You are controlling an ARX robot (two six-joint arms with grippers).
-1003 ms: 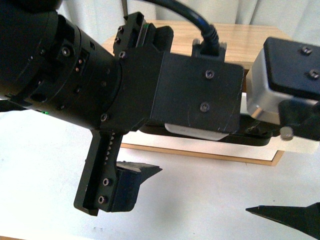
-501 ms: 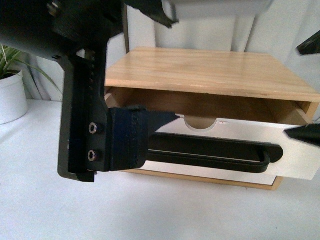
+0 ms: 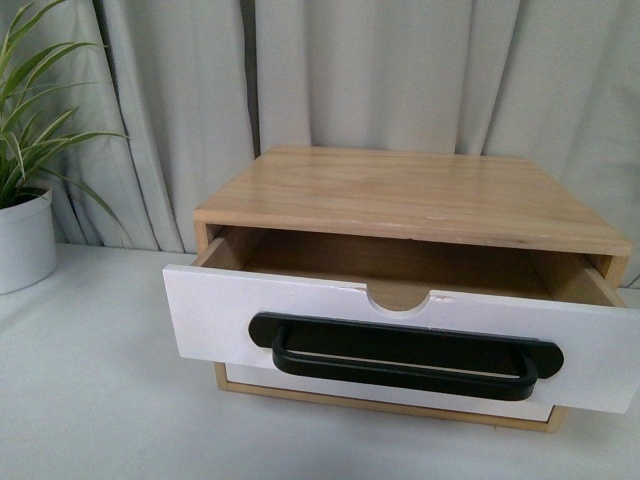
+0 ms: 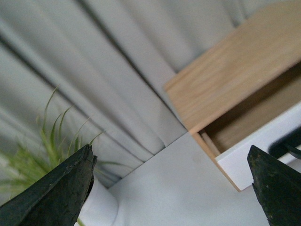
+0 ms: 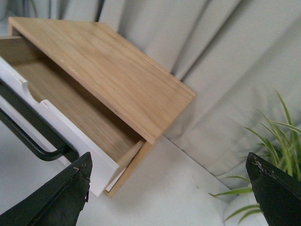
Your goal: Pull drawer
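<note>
Leftmost, on the smooth white tabletop (image 3: 90,400): a potted plant (image 3: 22,215), thin green blades arching out of a round, glossy white pot. Behind, a pale grey curtain (image 3: 400,70) hanging in soft vertical folds.

Then the left claw (image 4: 174,188), seen only in its own wrist view: spread wide, dark wedge-shaped fingertips (image 4: 61,193) far apart, gripping nothing, held in the air clear of the drawer's left corner.

Next, toward the middle, the drawer (image 3: 215,315), standing partway out of a low wooden cabinet (image 3: 420,195) and overhanging the tabletop. Wide, flat, matte white front with square corners, seen at a slant in the front view. Half-round notch (image 3: 398,293) cut into the middle of the top edge. Just below, a long black bar handle (image 3: 405,355) with rounded ends, running across most of the front (bar standing a little proud of its black backplate). Light wood sides and a bare wood floor showing in the opened gap.

Underneath, a plain white front (image 3: 400,397) set in a light wood frame. Above, the cabinet's top: a pale slab with fine straight grain and crisp edges.

Last, the right claw (image 5: 169,193), again only in its own wrist view: gaping just as wide, rough black fingertips (image 5: 56,197) well apart, holding nothing, off the drawer's right end and not touching it.
</note>
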